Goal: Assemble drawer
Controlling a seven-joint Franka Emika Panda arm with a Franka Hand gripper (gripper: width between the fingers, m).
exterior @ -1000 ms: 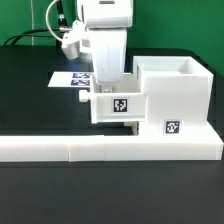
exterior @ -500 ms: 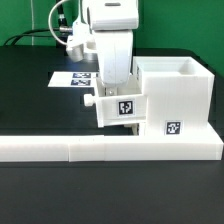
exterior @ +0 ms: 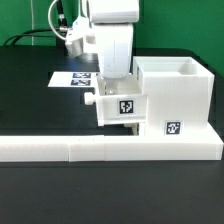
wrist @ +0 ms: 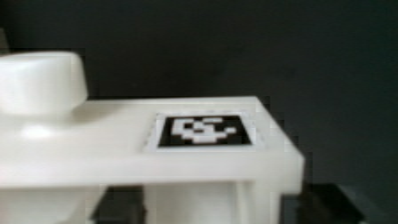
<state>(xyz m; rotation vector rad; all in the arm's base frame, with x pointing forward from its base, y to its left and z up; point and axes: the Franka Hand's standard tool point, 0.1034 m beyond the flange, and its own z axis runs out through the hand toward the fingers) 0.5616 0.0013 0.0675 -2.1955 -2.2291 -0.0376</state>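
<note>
The drawer's white case (exterior: 178,88) stands at the exterior view's right against the border wall and carries a square tag (exterior: 172,127) low on its front. One small white tray (exterior: 120,106) with a tag and a round knob (exterior: 90,99) sits at the case's left side, slightly tilted. My gripper (exterior: 113,84) points down at it from above. In the wrist view the tray's tagged face (wrist: 199,131) and knob (wrist: 39,85) fill the frame, and a dark finger (wrist: 128,202) stands on each side of the tray's wall, letting go of it. No second tray shows.
The long low white L-shaped border wall (exterior: 90,149) runs along the front of the black table. The marker board (exterior: 72,78) lies flat behind the arm at the exterior view's left. Cables hang at the back.
The tray has shifted a little and tilted next to the case, and its knob still sticks out at the exterior view's left. The gripper is opening.
</note>
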